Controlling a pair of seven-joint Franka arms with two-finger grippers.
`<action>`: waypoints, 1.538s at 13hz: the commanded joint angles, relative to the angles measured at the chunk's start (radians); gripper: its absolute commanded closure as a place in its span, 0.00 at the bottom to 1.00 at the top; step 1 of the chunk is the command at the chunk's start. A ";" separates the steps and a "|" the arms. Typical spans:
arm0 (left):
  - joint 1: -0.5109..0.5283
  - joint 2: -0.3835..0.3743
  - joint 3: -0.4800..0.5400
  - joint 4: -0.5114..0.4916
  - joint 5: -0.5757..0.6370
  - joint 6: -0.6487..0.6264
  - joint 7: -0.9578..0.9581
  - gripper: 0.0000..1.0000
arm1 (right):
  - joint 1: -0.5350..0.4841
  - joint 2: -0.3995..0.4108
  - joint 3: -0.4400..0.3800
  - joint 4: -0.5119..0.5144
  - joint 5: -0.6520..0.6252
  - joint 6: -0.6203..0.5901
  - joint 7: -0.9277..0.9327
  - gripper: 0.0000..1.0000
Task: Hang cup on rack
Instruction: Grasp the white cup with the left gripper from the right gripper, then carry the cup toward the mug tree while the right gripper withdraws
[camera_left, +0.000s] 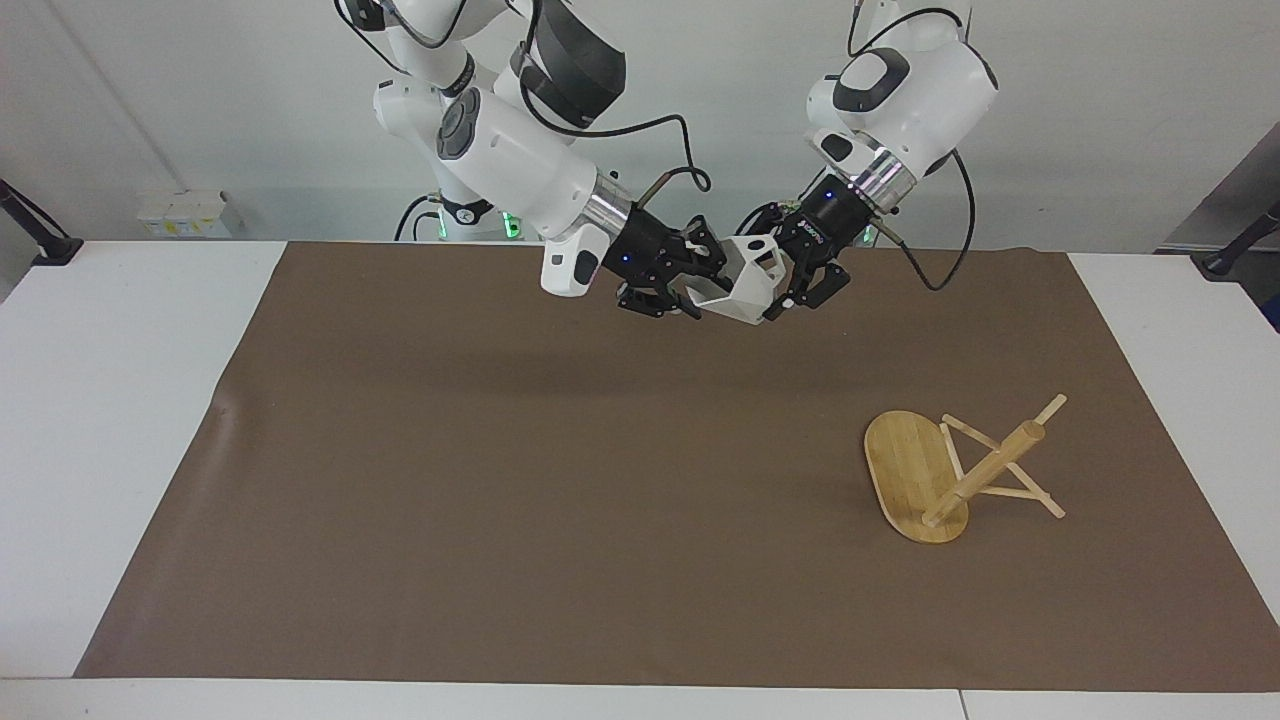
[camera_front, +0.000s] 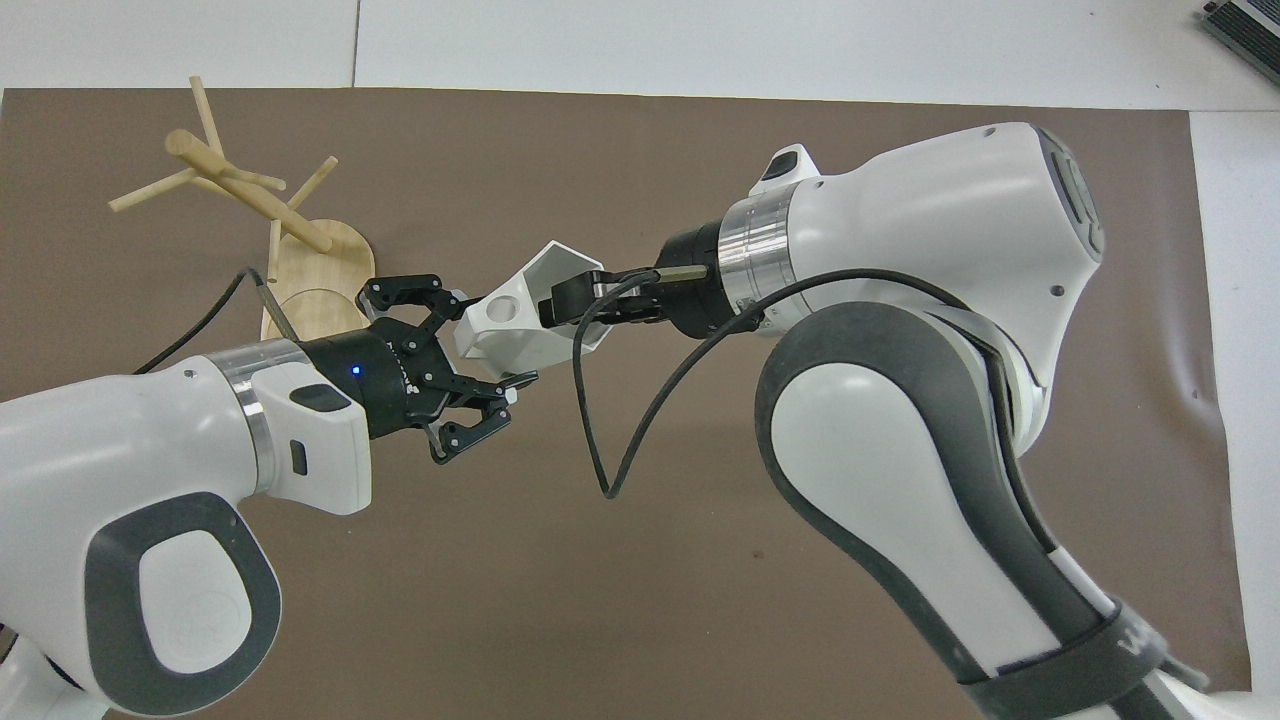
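Note:
The white faceted cup (camera_left: 745, 285) hangs in the air over the mat's edge nearest the robots, lying on its side. My right gripper (camera_left: 712, 272) is opening at its rim, with one finger inside the mouth in the overhead view (camera_front: 570, 300). My left gripper (camera_left: 772, 275) has closed, with its fingers on either side of the cup's base (camera_front: 490, 338). The cup's pierced side (camera_front: 505, 310) faces up. The bamboo rack (camera_left: 985, 470) stands on the mat toward the left arm's end, farther from the robots than the cup. It also shows in the overhead view (camera_front: 250, 195).
A brown mat (camera_left: 500, 480) covers most of the white table (camera_left: 110, 400). A black cable (camera_front: 600, 430) loops down from the right arm's wrist.

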 joint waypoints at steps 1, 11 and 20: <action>-0.024 -0.006 0.012 -0.001 -0.017 0.018 -0.009 1.00 | -0.006 -0.005 0.012 -0.008 -0.012 0.021 0.030 0.00; 0.057 0.006 0.020 -0.020 -0.008 0.075 -0.086 1.00 | -0.012 -0.114 -0.258 -0.003 -0.154 -0.275 0.018 0.00; 0.130 0.142 0.020 -0.030 -0.005 0.280 -0.089 1.00 | -0.014 -0.153 -0.437 -0.051 -0.676 -0.317 -0.027 0.00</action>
